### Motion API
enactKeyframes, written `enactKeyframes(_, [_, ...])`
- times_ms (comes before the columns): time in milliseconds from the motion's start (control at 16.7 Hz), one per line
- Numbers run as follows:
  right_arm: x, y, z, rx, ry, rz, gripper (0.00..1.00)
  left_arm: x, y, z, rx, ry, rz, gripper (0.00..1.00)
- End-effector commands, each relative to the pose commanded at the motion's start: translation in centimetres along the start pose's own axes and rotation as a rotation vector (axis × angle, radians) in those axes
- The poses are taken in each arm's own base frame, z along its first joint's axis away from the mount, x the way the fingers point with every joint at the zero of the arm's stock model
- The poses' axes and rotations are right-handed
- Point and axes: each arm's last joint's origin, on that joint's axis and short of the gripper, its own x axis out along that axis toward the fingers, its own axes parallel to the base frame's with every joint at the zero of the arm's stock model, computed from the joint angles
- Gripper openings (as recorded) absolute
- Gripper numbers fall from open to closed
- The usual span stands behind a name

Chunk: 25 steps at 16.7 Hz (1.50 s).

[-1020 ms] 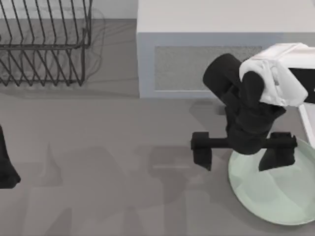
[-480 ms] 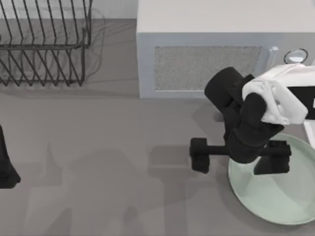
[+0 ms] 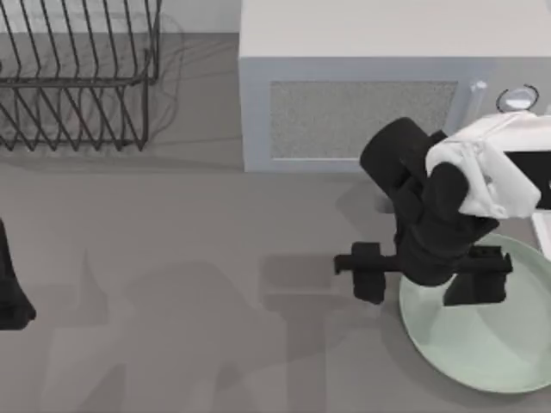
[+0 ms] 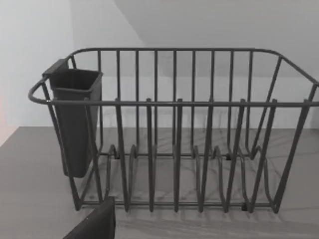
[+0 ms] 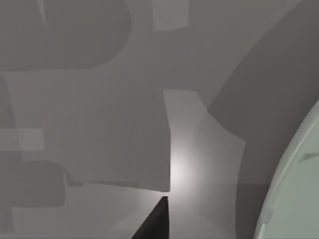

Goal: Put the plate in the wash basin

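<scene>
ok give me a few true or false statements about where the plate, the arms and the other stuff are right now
1. The plate lies flat on the table at the top view's right. True.
2. The plate stands in the dish rack. False: the rack's slots hold no plate.
3. The right gripper straddles the plate's left rim, one finger over the plate and one over the table. True.
4. The left arm reaches over the plate. False: it sits at the table's left edge, far from it.
5. The microwave stands behind the plate. True.

Pale mint-green plate (image 3: 482,340) flat on table, right side.
</scene>
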Motion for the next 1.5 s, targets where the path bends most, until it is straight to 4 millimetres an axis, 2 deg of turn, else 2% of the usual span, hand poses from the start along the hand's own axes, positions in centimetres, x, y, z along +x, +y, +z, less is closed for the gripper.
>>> enactKeyframes(360, [0.0, 0.0, 0.0, 0.000, 0.000, 0.000, 0.02, 0.0, 0.0, 0.0, 0.000, 0.000, 0.000, 1.00])
enactKeyframes(840, [0.0, 0.0, 0.0, 0.000, 0.000, 0.000, 0.00, 0.0, 0.0, 0.0, 0.000, 0.000, 0.000, 1.00])
enactKeyframes(900, [-3.3, -0.5, 0.4, 0.008, -0.096, 0.041, 0.00, 0.0, 0.0, 0.0, 0.000, 0.000, 0.000, 1.00])
enactKeyframes(1080, [-3.9, -0.1, 0.8, 0.008, -0.091, 0.038, 0.00, 0.0, 0.0, 0.0, 0.000, 0.000, 0.000, 1.00])
enactKeyframes(1260, [-6.5, 0.9, 1.9, 0.006, -0.082, 0.032, 0.00, 0.0, 0.0, 0.0, 0.000, 0.000, 0.000, 1.00])
enactKeyframes(1380, [-9.7, 1.6, 2.7, 0.005, -0.077, 0.030, 0.00, 0.0, 0.0, 0.0, 0.000, 0.000, 0.000, 1.00])
enactKeyframes(1500, [-13.7, 2.0, 3.2, 0.004, -0.073, 0.027, 0.00, 0.0, 0.0, 0.0, 0.000, 0.000, 0.000, 1.00])
